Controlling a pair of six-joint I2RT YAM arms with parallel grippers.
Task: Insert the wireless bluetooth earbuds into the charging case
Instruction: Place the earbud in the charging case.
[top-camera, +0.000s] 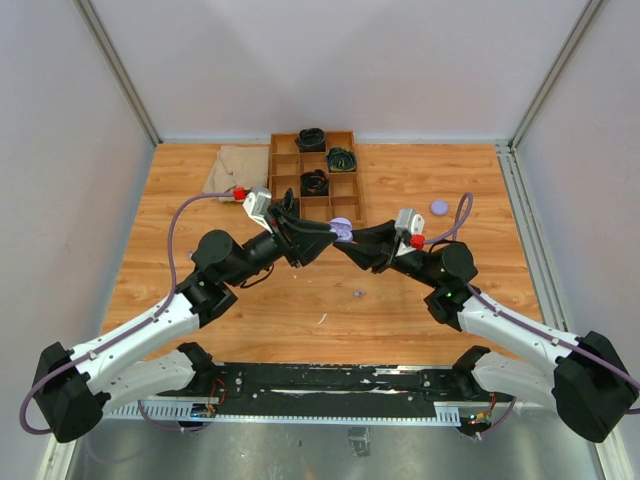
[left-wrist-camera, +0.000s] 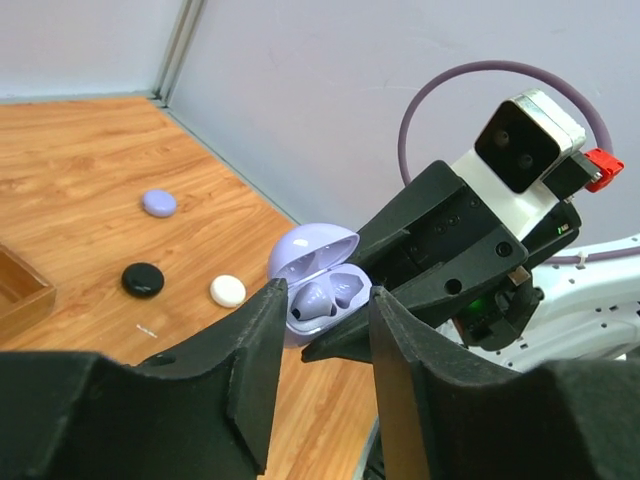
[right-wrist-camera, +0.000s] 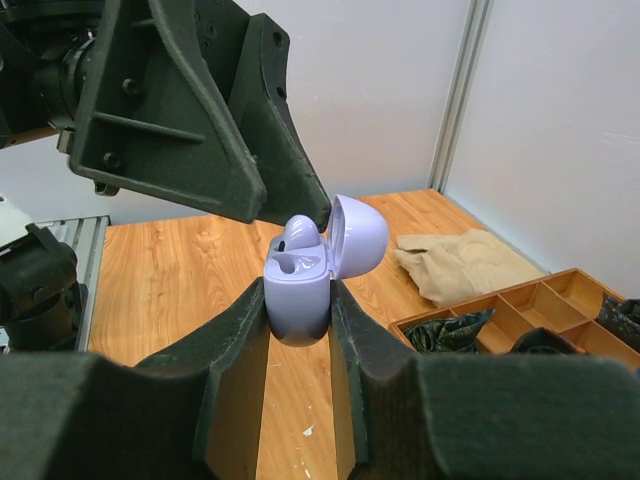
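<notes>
right hand clamped on small open lilac plastic charging case | left hand fingers apart, just above it | lilac earbud inside

No lettering, label, brand or number is legible in any view; the charging case shows plain lilac plastic.

Lilac on orange wood grain.
The charging case and the earbud in it are glossy lilac. On the orange-brown, wood-grained table lie a lilac puck, a black puck and a white puck. The tray is brown, the cloth beige and the cable purple.
</notes>
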